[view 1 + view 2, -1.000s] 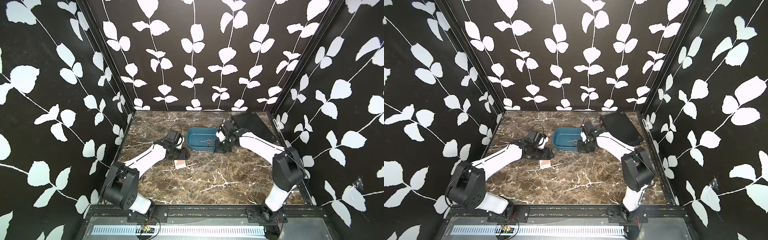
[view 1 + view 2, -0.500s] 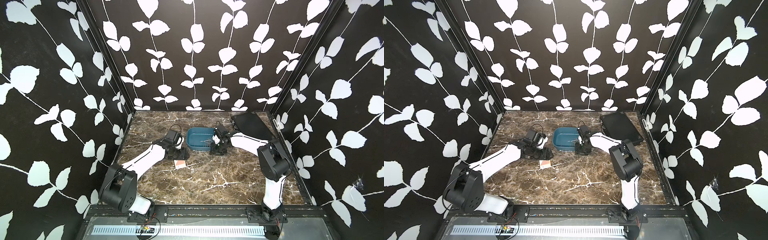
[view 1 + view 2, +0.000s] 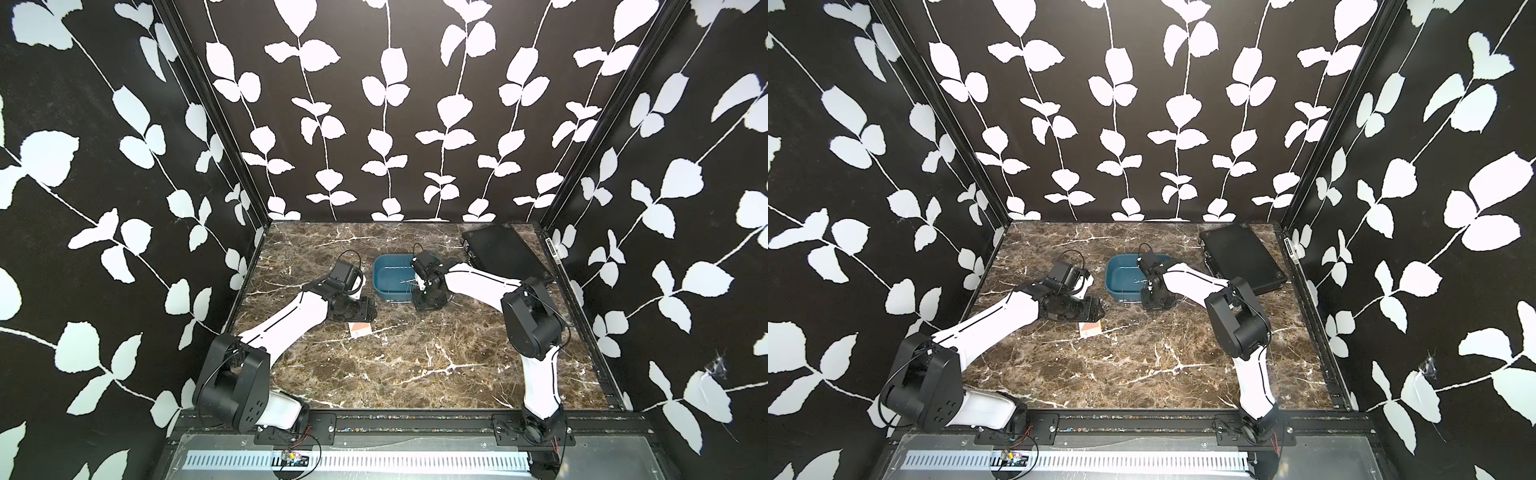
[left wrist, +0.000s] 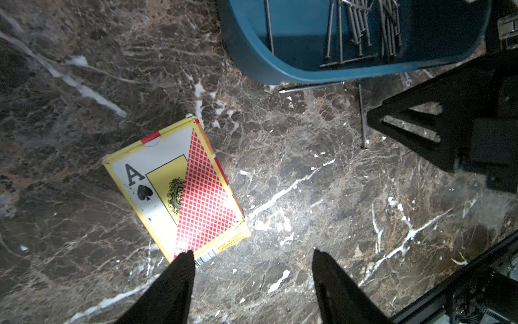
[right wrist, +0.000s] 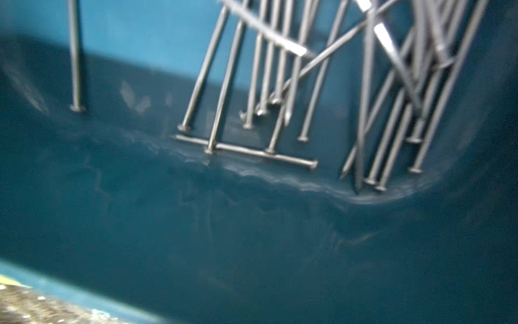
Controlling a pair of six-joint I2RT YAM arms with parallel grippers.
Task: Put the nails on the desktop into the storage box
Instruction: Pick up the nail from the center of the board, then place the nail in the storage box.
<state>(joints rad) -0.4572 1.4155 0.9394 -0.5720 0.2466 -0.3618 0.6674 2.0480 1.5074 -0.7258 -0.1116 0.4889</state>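
Observation:
The teal storage box (image 3: 388, 276) (image 3: 1121, 274) stands on the marble desktop (image 3: 415, 365) at mid-back. Several nails (image 4: 361, 30) (image 5: 280, 84) lie piled inside it, some blurred. Two nails are on the desktop: one (image 4: 311, 86) along the box's outer wall, another (image 4: 362, 117) beside a black finger (image 4: 406, 131) of my right gripper. My right gripper (image 3: 428, 299) (image 3: 1156, 299) sits low at the box's front right corner; its jaws are hidden. My left gripper (image 4: 252, 252) (image 3: 365, 313) hovers open and empty over the desktop, left of the box.
A playing-card box (image 4: 179, 190) (image 3: 360, 329) lies flat on the desktop by my left gripper's fingertip. A flat black case (image 3: 503, 253) (image 3: 1241, 257) lies at the back right. Patterned walls close in three sides.
The right arm's elbow has swung in toward the middle, and its gripper has shifted slightly left and lower at the box's right end. The left arm has moved only slightly.

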